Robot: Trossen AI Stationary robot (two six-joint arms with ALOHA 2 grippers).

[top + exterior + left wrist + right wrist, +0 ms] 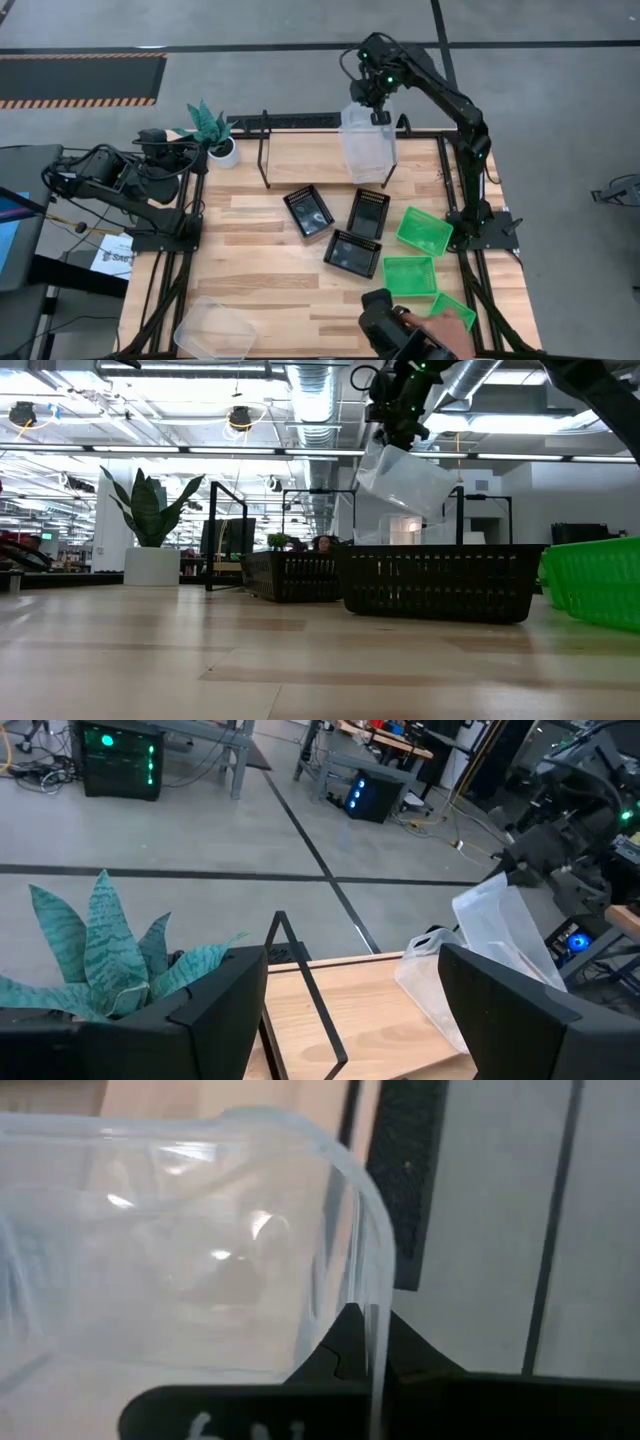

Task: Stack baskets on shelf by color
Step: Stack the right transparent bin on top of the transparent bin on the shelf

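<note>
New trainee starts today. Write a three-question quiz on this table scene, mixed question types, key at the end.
1. True or false: the right pincer holds a clear basket above the shelf.
2. How many black baskets lie on the table? A) one B) three C) five
3. Fill in: the left pincer, open, waits beside the potted ____.

Key: 1 true; 2 B; 3 plant. The black baskets.
</note>
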